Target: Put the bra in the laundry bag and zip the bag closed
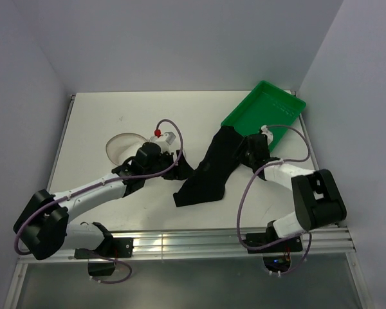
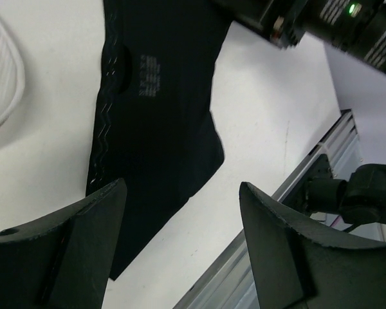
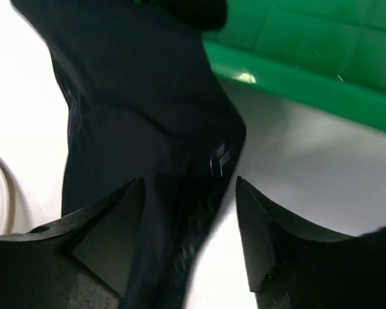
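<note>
The bra (image 1: pixel 209 170) is a long black cloth lying on the white table, its far end against the green tray. My right gripper (image 1: pixel 242 150) is open beside that far end. In the right wrist view the bra (image 3: pixel 135 109) lies under and between the spread fingers of the right gripper (image 3: pixel 190 180). My left gripper (image 1: pixel 179 164) is open and empty by the bra's left edge. In the left wrist view the bra (image 2: pixel 157 109) is ahead of the left gripper (image 2: pixel 182 187). The white mesh laundry bag (image 1: pixel 124 146) lies behind my left arm, partly hidden, and its edge shows in the left wrist view (image 2: pixel 0 77).
A green plastic tray (image 1: pixel 270 106) sits tilted at the back right corner and also shows in the right wrist view (image 3: pixel 309 58). The metal rail (image 1: pixel 199 241) runs along the table's near edge. Grey walls close in the left, the back and the right.
</note>
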Robot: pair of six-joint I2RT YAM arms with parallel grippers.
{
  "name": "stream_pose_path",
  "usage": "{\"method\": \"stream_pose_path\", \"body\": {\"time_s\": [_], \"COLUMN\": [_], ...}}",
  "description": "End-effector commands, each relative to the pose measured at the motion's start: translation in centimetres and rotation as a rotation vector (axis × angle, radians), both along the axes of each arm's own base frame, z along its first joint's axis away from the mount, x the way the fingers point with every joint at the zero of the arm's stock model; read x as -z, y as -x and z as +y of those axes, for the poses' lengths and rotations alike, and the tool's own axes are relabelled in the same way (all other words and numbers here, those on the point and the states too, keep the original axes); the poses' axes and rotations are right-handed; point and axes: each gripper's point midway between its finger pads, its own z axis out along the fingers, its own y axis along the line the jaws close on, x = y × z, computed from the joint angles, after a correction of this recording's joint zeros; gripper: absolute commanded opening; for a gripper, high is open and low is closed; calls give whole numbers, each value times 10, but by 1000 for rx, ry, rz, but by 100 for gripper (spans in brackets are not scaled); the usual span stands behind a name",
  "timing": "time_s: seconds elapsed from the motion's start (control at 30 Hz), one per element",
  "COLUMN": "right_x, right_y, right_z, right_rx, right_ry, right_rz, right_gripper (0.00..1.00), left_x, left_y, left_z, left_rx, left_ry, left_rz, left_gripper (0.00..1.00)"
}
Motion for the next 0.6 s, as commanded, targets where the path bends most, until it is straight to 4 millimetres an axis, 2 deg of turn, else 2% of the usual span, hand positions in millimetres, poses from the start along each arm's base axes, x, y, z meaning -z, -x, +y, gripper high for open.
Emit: {"method": "stream_pose_path", "body": {"time_s": [0.0,0.03,0.07,0.1,0.13,0.2,0.23,0.27,0.33,0.37,0.43,0.47,0.53,0.57], "right_x": [-23,-27,-17,-17,-22,-26,-28,-42,-56,-79,-98,-123,-144,-161], "right_y": [-42,-51,-53,-57,-65,-71,-71,-75,-67,-67,-53,-47,-35,-26], "right_z": [10,11,14,19,24,37,41,48,63,69,84,90,101,105], "right_rx": [-13,-23,-36,-54,-77,-148,-171,-207,-315,-357,-477,-520,-599,-626], "right_ry": [-86,-84,-81,-92,-98,-129,-136,-152,-172,-179,-211,-225,-247,-243], "right_rz": [-128,-138,-113,-110,-123,-150,-162,-218,-268,-345,-407,-477,-525,-561], "right_gripper": [63,59,53,49,26,11,0,0,0,0,0,0,0,0], "left_x": [7,7,7,6,5,5,4,4,1,-2,-19,-23,-33,-35], "left_y": [2,2,1,1,2,2,2,3,6,9,12,10,8,7], "left_z": [-2,0,1,1,3,5,6,8,8,8,8,11,16,18], "left_rx": [15,13,8,8,7,5,-2,-3,7,16,18,2,-17,-23], "left_ry": [-5,-10,-15,-15,-21,-27,-30,-30,-12,3,57,66,74,66], "left_rz": [-15,-22,-25,-27,-33,-41,-43,-40,-39,-40,-80,-100,-138,-147], "left_gripper": [77,77,77,77,77,78,78,79,79,81,84,87,90,91]}}
